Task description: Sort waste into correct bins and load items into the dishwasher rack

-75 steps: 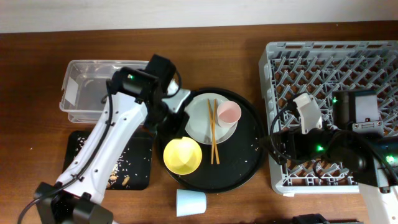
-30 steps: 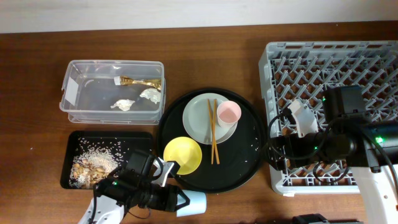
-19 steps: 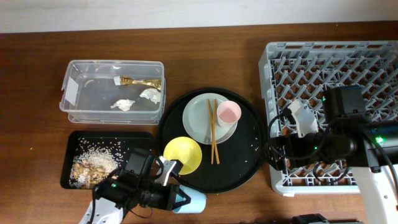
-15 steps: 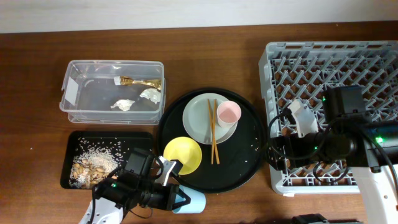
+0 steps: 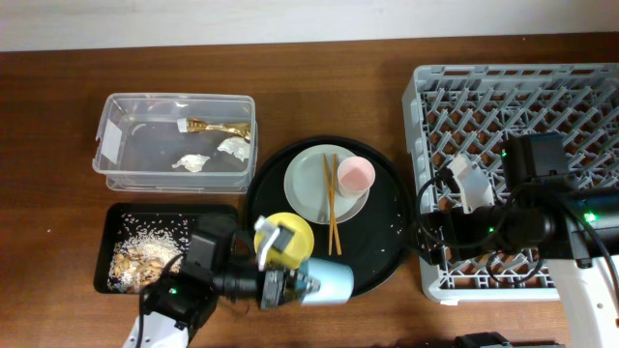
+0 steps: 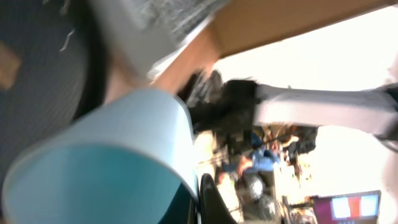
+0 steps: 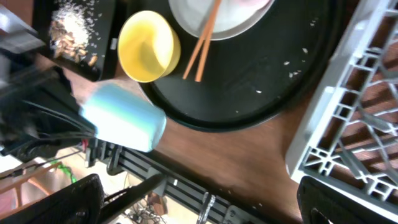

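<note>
One-handed work — gripping light blue cup (image 5: 327,283) sideways with left gripper (image 5: 282,287) over round black tray (image 5: 382,242) rim; holding right gripper (image 7: 199,186) spread wide, empty, beside dishwasher rack (image 5: 580,97).

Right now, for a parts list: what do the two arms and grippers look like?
Both arms mix white links with black joint housings. The left arm shows no green light; the right arm shows several, plus looped black cables and a white bracket. The right gripper has black fingers; the left gripper looks dark too.
</note>
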You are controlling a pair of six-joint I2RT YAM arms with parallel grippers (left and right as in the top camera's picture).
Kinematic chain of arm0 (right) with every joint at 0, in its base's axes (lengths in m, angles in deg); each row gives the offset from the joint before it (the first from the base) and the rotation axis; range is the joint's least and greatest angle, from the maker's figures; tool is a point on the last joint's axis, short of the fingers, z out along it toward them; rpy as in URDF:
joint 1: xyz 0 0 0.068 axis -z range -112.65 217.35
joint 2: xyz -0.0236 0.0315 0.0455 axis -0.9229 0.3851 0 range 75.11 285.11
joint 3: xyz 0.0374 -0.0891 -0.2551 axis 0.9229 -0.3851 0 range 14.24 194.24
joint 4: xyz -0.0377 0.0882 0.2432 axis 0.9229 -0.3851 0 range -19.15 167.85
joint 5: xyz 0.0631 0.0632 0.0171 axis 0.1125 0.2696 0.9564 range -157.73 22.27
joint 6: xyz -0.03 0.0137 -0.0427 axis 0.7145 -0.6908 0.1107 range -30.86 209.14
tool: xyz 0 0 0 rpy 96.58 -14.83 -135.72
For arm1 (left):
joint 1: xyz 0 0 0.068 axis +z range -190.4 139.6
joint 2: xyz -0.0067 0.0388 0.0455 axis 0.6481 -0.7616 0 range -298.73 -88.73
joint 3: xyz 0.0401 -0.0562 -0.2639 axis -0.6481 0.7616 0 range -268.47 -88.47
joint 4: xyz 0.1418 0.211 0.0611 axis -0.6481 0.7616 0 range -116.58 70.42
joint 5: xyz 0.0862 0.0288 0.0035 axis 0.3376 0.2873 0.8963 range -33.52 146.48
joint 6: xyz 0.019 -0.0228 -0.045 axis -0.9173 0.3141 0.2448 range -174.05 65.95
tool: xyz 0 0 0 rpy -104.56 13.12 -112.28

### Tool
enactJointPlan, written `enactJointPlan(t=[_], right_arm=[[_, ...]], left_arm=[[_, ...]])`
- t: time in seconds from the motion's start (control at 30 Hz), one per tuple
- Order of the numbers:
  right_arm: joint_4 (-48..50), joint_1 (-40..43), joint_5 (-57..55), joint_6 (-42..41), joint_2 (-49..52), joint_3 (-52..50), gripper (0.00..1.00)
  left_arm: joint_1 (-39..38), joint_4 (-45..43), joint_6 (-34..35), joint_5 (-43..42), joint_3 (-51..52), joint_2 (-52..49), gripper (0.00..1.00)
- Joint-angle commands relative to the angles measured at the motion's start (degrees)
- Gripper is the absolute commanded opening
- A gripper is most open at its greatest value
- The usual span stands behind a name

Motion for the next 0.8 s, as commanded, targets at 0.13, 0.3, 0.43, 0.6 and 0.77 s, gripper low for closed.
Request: enactJointPlan(t=[0.13, 0.3, 0.43, 0.6, 0.77], right_arm=[[0.3, 0.0, 31.8, 17.7, 0.0, 0.6, 0.98], [0.6, 0.0, 44.3, 25.9, 0.0, 0.6, 0.98], [3.8, 0.0, 46.6, 27.6, 0.0, 0.6, 0.98], [4.9, 0.0, 41.7, 27.6, 0.8, 0.6, 0.98], [6.1, 0.0, 39.7, 27.6, 2.0, 0.6, 0.98]], left_arm=[[3.8, -47.5, 37.0, -5.2, -5.9, -1.6, 0.0], [7.0, -57.1, 47.1, -6.2, -5.9, -5.4, 0.0], [6.0, -57.3, 47.8, -6.5, -5.9, -6.8, 0.0], [5.4, -70.8, 55.6, -6.3, -7.2, -6.8, 0.0], [5.4, -76.0, 60.8, -6.8, -8.1, -6.8, 0.0]])
